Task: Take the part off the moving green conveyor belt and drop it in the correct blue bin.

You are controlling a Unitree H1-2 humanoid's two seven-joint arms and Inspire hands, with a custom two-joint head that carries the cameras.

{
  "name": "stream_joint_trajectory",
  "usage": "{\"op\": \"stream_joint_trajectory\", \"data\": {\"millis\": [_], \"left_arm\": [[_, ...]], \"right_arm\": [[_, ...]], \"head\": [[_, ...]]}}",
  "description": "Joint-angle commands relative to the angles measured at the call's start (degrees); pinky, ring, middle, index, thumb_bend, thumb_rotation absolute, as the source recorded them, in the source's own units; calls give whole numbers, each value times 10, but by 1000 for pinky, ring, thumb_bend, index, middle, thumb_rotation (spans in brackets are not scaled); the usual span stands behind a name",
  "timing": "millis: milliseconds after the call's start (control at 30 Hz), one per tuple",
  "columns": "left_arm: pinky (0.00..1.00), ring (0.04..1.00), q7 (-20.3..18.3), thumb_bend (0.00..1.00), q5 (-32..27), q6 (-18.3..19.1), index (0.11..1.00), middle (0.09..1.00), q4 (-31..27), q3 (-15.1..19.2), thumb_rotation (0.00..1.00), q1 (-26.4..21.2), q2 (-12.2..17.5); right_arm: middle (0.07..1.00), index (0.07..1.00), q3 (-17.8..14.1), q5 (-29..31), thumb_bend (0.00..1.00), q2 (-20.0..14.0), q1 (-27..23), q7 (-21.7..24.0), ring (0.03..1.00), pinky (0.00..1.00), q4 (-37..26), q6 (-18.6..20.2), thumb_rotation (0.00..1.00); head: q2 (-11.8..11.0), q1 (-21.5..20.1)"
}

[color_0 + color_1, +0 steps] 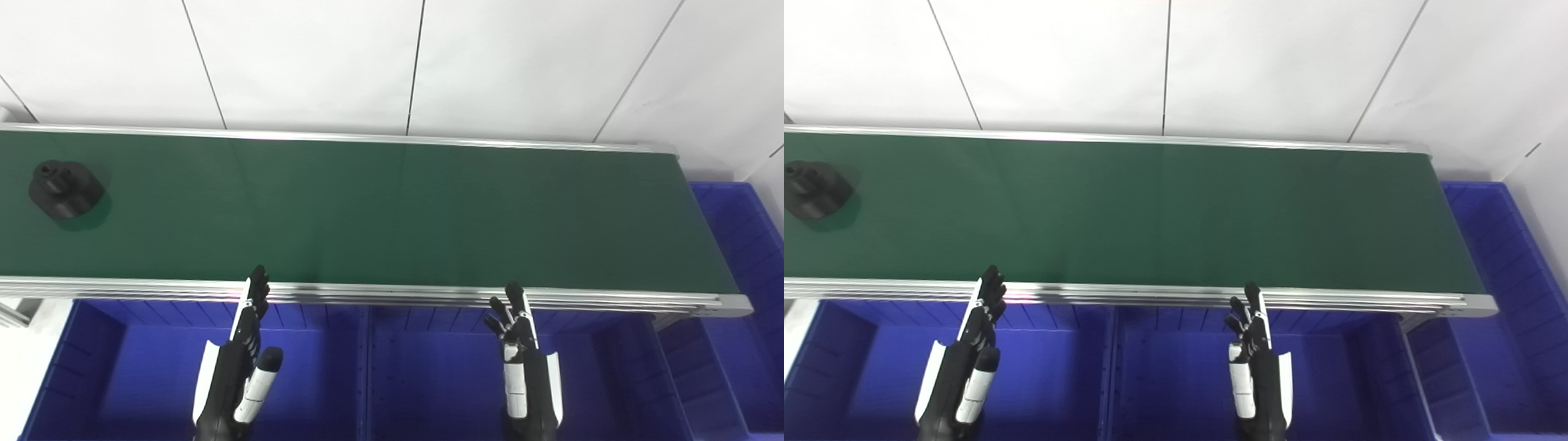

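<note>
A black round part (64, 188) with a raised neck sits on the green conveyor belt (380, 214) at its far left. My left hand (240, 358) hovers over the left blue bin (153, 380), fingers stretched out and apart, holding nothing, its tips at the belt's near rail. My right hand (522, 358) is held the same way over the middle blue bin (441, 380), open and empty. Both hands are well to the right of the part.
An aluminium rail (392, 293) edges the belt's near side. A third blue bin (747, 257) stands past the belt's right end. White wall panels rise behind the belt.
</note>
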Motion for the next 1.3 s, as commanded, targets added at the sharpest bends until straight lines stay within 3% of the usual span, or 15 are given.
{"op": "stream_joint_trajectory", "data": {"millis": [0,833,967,1000,1033,1067,1100,1133,1167,1200,1233,1267], "left_arm": [[1000,1000,-1,713,-7,-6,1000,1000,-22,-1,954,-1,1],[1000,1000,-9,736,-24,-3,1000,1000,-11,1,942,-11,18],[1000,1000,-7,736,-22,-11,1000,1000,-1,-2,940,-10,17],[1000,1000,-6,732,-20,-17,1000,1000,6,-3,941,-9,16],[1000,1000,-4,728,-19,-23,1000,1000,11,-4,938,-9,15],[1000,1000,-1,723,-18,-33,1000,1000,21,-5,928,-8,14],[1000,1000,0,722,-19,-40,1000,1000,27,-6,926,-9,13],[1000,1000,1,719,-20,-49,1000,1000,37,-7,918,-9,12],[1000,1000,2,717,-20,-56,1000,1000,45,-8,911,-10,11],[1000,1000,4,718,-19,-64,1000,1000,54,-9,903,-11,10],[1000,1000,5,718,-17,-70,1000,1000,61,-9,899,-12,9],[998,1000,8,713,-14,-79,1000,1000,71,-10,893,-14,7]], "right_arm": [[981,974,-2,0,750,9,1,8,931,863,-23,0,958],[985,968,-2,-5,761,20,-2,14,929,869,-16,7,958],[983,966,-4,0,754,16,-4,15,926,869,-2,-7,954],[983,968,-5,2,749,13,-4,16,928,871,4,-12,955],[984,971,-5,4,743,11,-4,17,929,874,8,-16,957],[987,975,-6,7,735,8,-4,19,932,881,14,-18,961],[987,976,-6,9,734,5,-4,20,932,882,17,-19,962],[990,980,-6,12,733,2,-4,21,933,888,22,-20,968],[994,986,-6,15,731,-1,-4,22,936,894,26,-20,975],[998,995,-7,17,731,-4,-5,21,939,899,31,-20,980],[999,998,-7,19,735,-6,-5,21,939,899,35,-20,983],[1000,1000,-9,18,739,-9,-6,18,938,898,41,-20,986]], "head": [[0,-1],[-14,-10],[-36,5],[-56,19],[-56,19],[-78,31],[-78,31],[-98,42],[-101,44],[-121,54],[-121,54],[-141,65]]}}
